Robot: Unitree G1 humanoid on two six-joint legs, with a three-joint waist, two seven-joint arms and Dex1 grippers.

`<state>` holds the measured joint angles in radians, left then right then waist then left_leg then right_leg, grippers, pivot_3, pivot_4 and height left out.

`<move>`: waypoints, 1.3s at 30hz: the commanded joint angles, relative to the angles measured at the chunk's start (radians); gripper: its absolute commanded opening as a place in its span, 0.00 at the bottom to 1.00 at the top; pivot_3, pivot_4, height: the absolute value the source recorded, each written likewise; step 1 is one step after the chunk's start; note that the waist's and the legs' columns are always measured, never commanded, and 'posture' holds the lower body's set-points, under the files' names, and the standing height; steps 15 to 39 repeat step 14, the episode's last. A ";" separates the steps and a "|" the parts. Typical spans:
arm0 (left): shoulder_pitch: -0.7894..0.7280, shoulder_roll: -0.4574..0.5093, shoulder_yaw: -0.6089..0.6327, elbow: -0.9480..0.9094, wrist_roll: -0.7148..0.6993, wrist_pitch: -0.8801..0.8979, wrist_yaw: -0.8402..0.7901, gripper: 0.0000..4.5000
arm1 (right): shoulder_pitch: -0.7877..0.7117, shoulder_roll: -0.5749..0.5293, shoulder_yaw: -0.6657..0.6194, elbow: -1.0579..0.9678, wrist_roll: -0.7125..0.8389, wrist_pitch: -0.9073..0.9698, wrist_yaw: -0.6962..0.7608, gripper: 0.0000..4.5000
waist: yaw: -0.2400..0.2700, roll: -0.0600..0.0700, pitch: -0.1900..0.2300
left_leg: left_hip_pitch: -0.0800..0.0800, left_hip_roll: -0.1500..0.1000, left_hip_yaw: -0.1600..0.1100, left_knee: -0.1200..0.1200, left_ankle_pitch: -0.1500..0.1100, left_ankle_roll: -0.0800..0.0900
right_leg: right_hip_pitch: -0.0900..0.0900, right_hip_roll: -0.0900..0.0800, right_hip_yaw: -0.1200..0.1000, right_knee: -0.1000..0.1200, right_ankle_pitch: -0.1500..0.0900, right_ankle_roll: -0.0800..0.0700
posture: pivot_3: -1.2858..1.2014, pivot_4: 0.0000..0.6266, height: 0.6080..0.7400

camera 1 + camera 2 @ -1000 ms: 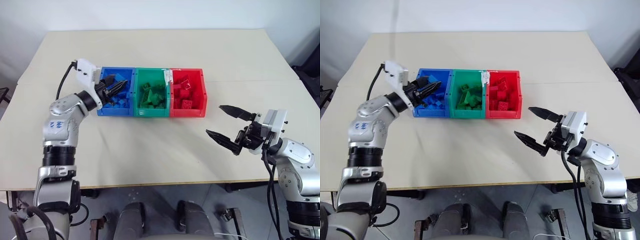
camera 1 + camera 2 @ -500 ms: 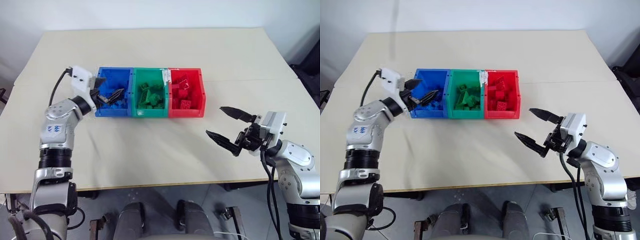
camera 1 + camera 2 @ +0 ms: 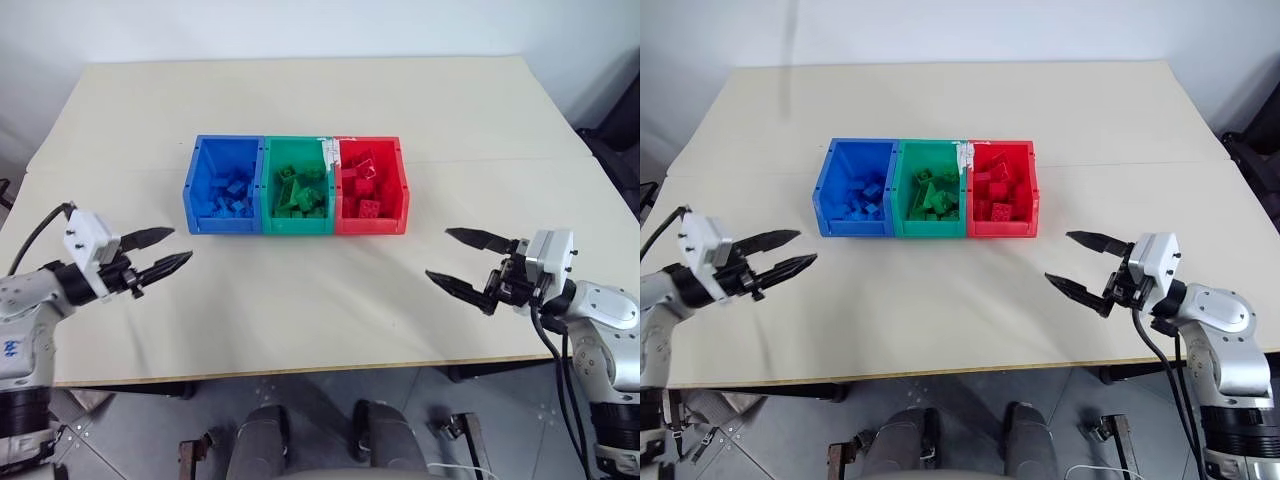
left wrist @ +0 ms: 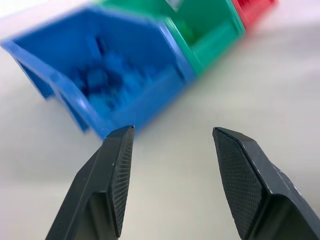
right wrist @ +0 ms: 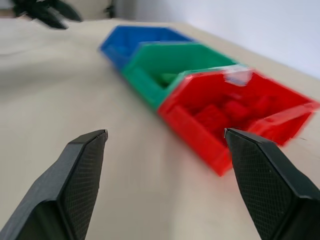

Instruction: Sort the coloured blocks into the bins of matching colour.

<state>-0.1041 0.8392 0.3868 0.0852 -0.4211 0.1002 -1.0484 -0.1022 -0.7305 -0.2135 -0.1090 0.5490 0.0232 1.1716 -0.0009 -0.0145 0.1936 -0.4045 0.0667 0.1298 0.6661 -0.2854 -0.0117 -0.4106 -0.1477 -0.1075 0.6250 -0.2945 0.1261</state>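
Your left gripper (image 3: pixel 158 252) and right gripper (image 3: pixel 462 262) hang released and empty. The small studded plastic bricks (image 3: pixel 294 196) lie in the three joined plastic tubs (image 3: pixel 297 224), colours matching; sorting looks finished, so just retract.

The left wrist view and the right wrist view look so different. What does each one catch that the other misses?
Left wrist view: the left hand, fingers apart and empty, close to the blue bin and its blue blocks. Right wrist view: the right hand, open and empty, nearest the red bin with red blocks inside, and the other hand far off. Both: all three joined bins, including the green bin, on the pale table.
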 commanded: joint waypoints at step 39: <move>0.109 -0.005 0.030 -0.180 -0.013 0.031 0.073 0.99 | -0.025 -0.038 -0.014 0.096 -0.030 -0.077 0.102 1.00 | -0.002 0.000 0.000 | 0.000 0.000 0.000 0.000 0.000 0.000 | 0.000 0.000 0.000 0.001 0.000 0.000 | 0.52 0.24 1.00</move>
